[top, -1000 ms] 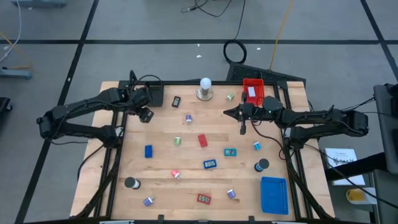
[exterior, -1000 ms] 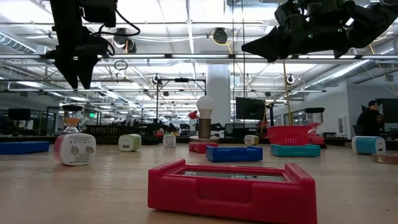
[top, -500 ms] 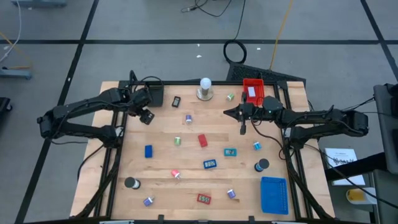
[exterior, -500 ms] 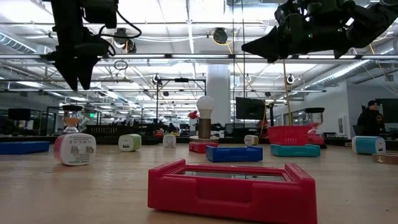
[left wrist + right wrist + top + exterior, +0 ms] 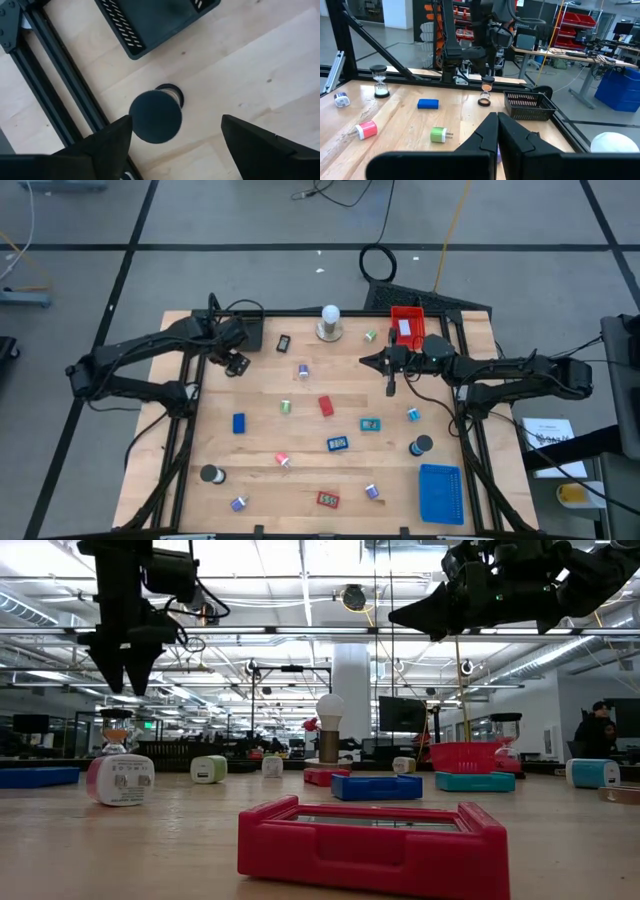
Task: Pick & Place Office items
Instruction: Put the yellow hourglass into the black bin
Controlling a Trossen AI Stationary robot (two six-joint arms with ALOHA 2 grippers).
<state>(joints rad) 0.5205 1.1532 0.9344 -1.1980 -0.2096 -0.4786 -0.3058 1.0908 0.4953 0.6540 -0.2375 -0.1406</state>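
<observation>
Pale wooden boards made up the table [image 5: 300, 445], which was framed by dark rails and carried everything else. On it, the blue tray [image 5: 439, 492] was seen at the near right corner, the red tray [image 5: 405, 323] at the far right edge, and the black tray [image 5: 150, 20] at the far left corner. The left gripper [image 5: 236, 363] was held above the table just beside the black tray, pointing straight down, its fingers [image 5: 95, 150] spread wide apart over a small hourglass [image 5: 156, 115] that stood upright on the wood, untouched. The right gripper [image 5: 391, 388] was raised over the right half of the table near the red tray, its fingers [image 5: 495, 132] pressed together with nothing between them. The office items [image 5: 326, 406] were scattered across the middle and near part of the table, well apart from one another: a red block, blue blocks, teal pieces, small hourglasses and plugs.
</observation>
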